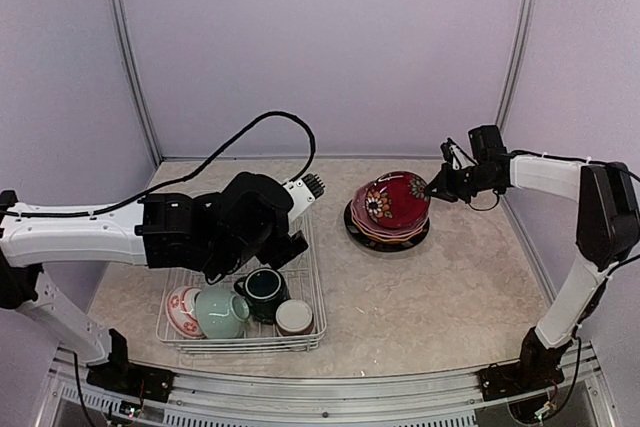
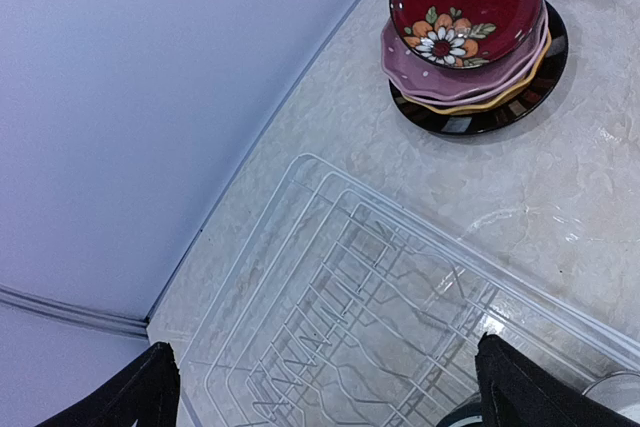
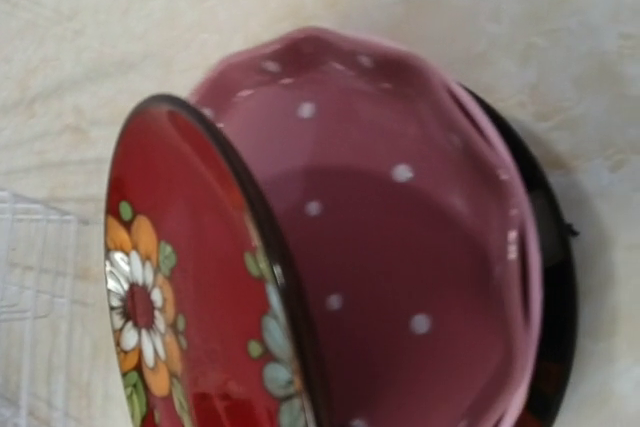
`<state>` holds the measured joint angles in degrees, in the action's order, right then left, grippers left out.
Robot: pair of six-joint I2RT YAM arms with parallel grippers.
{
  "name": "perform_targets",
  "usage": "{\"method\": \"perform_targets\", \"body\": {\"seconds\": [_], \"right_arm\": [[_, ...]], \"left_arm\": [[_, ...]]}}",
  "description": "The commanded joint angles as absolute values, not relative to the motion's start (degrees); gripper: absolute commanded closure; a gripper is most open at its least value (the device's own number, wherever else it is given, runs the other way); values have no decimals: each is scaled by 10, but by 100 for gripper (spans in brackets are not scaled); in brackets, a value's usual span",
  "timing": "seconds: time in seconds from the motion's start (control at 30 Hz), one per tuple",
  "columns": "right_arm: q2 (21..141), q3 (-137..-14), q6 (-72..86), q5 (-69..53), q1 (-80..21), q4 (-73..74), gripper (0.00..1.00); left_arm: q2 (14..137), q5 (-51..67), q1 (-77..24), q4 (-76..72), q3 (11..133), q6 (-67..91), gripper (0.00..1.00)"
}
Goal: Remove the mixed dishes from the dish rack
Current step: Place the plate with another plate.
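- Left gripper (image 2: pixel 340 387): fingers spread wide, holding nothing, above the far, bare end of the dish rack (image 2: pixel 330 317).
- Dish rack: white wire grid on the marbled table (image 1: pixel 450 287), in front of the left arm. Its near end holds a red-patterned white bowl (image 1: pixel 183 309), a pale-green cup (image 1: pixel 222 312), a teal cup (image 1: pixel 265 292) and a brown-white cup (image 1: pixel 294 317), packed close together.
- Right gripper (image 1: pixel 432 188): fingers pressed together on the raised right rim of the dark red floral bowl (image 1: pixel 398 199).
- Dark red floral bowl: tilted steeply, its inside facing the rack and its lower edge on the pink dotted plate (image 3: pixel 400 247).
- Plate stack: pink dotted plate on top, yellow plate (image 2: pixel 465 107) beneath it, black plate (image 2: pixel 470 125) at the bottom. It stands on the table to the right of the rack, apart from it.
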<state>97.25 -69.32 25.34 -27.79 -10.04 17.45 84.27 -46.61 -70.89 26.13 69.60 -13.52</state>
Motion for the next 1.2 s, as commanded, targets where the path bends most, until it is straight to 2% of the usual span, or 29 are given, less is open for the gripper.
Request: {"method": "perform_targets", "body": {"seconds": [0.0,0.33,0.47,0.7,1.0,1.17], "right_arm": [[1003,-697,256,-284,-93,127,100],[1050,-713,258,-284,-93,123,100],[1047,-704,252,-269,-93,126,83],[1037,-699,231,-237,-93,145,54],[993,-712,212,-216,-93,167,30],[963,-711,211,-231,-94,169,24]], "left_arm": [[814,-441,-694,300,699,-65,1],[790,-411,-665,359,699,-3,1],[763,-367,-645,375,691,36,1],[697,-215,-603,431,682,88,1],[650,-73,-549,516,670,128,1],[669,-30,-546,550,668,125,1]]}}
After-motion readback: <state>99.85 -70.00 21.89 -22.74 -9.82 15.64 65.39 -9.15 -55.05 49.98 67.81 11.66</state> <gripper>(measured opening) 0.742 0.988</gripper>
